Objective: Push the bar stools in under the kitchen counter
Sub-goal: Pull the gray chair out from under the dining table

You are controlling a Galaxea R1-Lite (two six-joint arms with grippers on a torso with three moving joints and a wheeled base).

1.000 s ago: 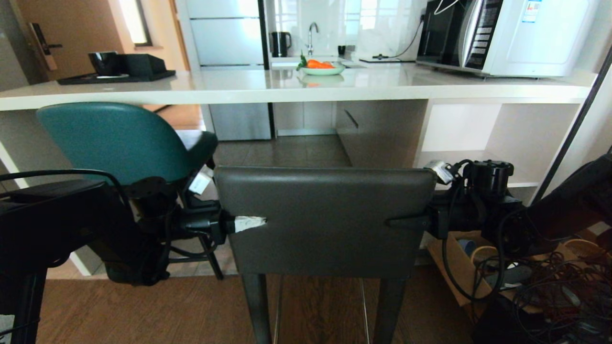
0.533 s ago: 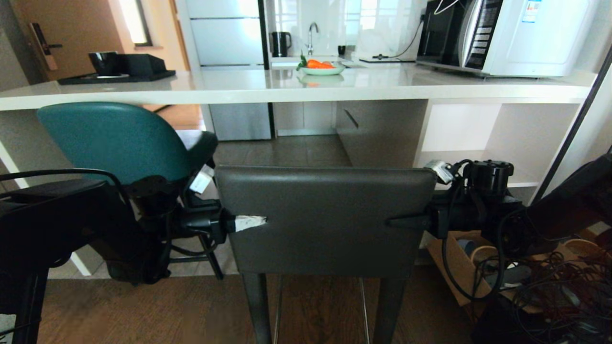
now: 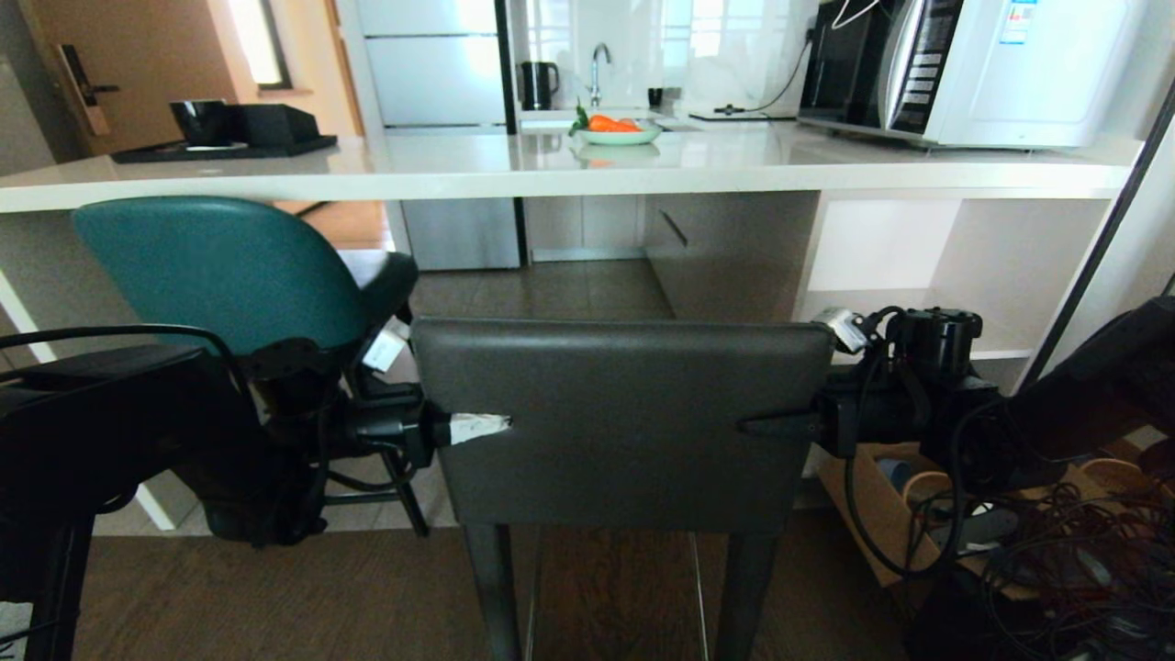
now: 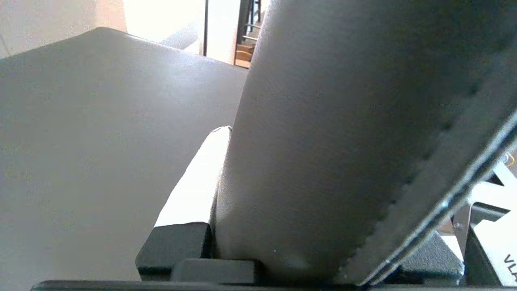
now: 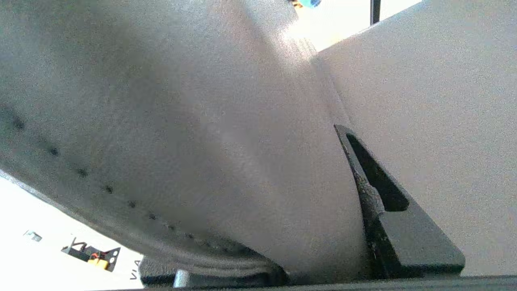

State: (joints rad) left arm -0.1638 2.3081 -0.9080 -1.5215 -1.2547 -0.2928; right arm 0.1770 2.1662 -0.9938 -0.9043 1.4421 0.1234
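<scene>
- Two grippers clamp our grey stool: left gripper at its backrest's nine o'clock edge, right gripper at three o'clock, each closed partway on the padding.
- We judge uneven pushing could twist it into the teal stool at ten o'clock.
- Its backrest runs crosswise and faces us; the seat points at the kitchen counter, twelve o'clock.
</scene>
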